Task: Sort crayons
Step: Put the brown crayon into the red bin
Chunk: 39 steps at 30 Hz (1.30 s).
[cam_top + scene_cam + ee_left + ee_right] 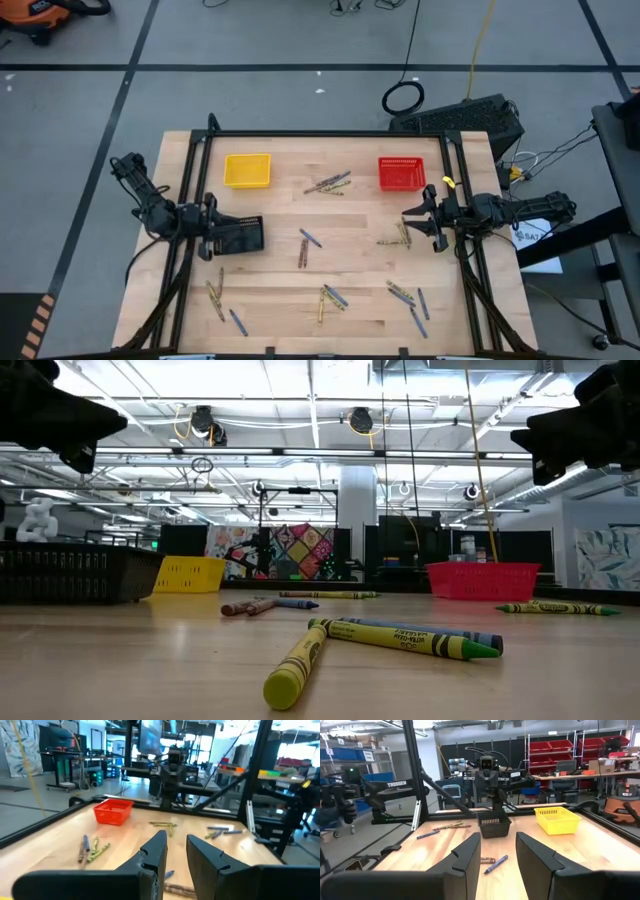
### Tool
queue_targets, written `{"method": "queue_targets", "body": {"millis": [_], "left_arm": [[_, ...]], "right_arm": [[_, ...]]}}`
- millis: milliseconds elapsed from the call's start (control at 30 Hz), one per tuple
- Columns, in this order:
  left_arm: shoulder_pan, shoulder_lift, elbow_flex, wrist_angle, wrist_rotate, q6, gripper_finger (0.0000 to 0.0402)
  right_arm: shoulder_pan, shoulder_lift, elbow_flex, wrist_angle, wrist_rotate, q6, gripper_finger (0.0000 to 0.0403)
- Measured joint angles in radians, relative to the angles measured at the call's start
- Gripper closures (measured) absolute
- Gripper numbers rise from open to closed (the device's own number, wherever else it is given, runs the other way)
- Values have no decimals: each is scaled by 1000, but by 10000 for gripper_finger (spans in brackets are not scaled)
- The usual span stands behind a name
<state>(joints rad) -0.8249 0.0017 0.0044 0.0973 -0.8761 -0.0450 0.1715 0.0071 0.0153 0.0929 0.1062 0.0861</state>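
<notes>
Crayons lie flat and scattered on the wooden table: a bunch (pixel 327 184) between the baskets, three at the centre, some (pixel 398 238) beside my right gripper, and more near the front edge (pixel 330 298). A yellow crayon (pixel 290 665) lies closest in the low view. My left gripper (pixel 176 852) hovers open at the table's left (pixel 215 232), above a black basket (pixel 240 236). At the table's right, my right gripper (pixel 498 852) also hovers open (pixel 412 218). Neither has anything between its fingers.
A yellow basket (pixel 247 170) stands at the far left and a red basket (pixel 401 173) at the far right. A black metal frame (pixel 320 133) runs along the table's far edge and both sides. Bare wood (pixel 355 255) lies between the crayon groups.
</notes>
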Motion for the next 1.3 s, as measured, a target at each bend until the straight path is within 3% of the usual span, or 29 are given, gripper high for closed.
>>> {"method": "queue_targets", "body": {"millis": [300, 633, 833, 1300], "left_arm": [[0, 0, 0, 7, 8, 0, 322], [0, 0, 0, 6, 11, 29, 322], [0, 1, 0, -1, 78, -72, 322], [1, 4, 0, -2, 54, -81, 322]], "right_arm": [[0, 0, 0, -44, 4, 6, 291], [0, 0, 0, -40, 81, 6, 291], [0, 0, 0, -41, 81, 2, 291], [0, 0, 0, -42, 81, -46, 291]]}}
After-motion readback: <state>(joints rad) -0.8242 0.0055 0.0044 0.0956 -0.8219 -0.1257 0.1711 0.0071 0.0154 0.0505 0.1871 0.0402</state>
